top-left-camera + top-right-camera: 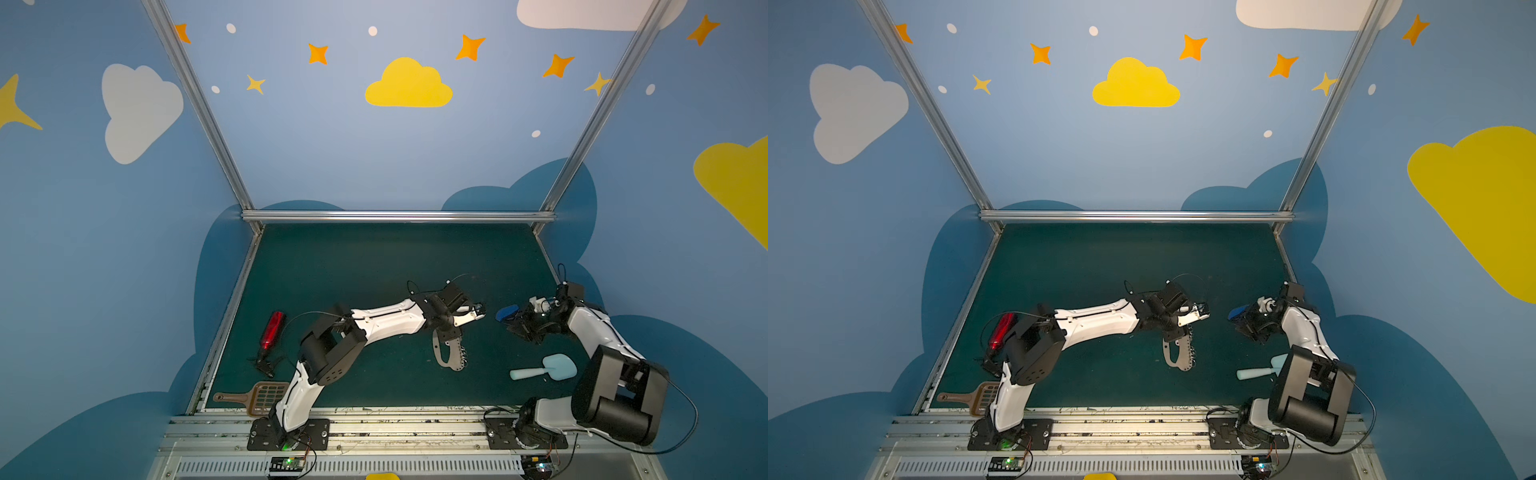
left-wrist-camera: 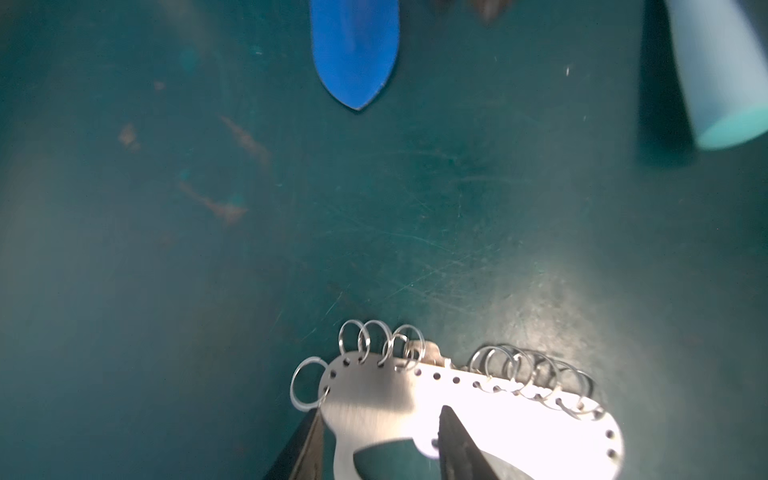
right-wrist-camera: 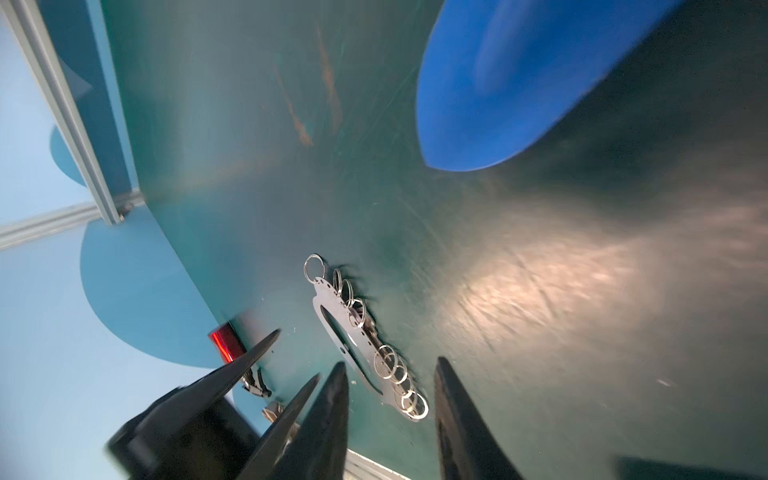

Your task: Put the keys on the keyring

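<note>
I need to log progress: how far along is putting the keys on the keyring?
Done: nothing certain; the keyring lies flat on the mat. In hand: nothing; the left gripper stands open over its end, and the right gripper is open and empty. Remaining: a small silver piece rests against the rings; whether it is threaded I cannot tell, so threading may remain.

Top views high, facing down on table (image 1: 332,270); wrist cams close, sharing keyring (image 2: 374,399) (image 3: 326,297).
</note>
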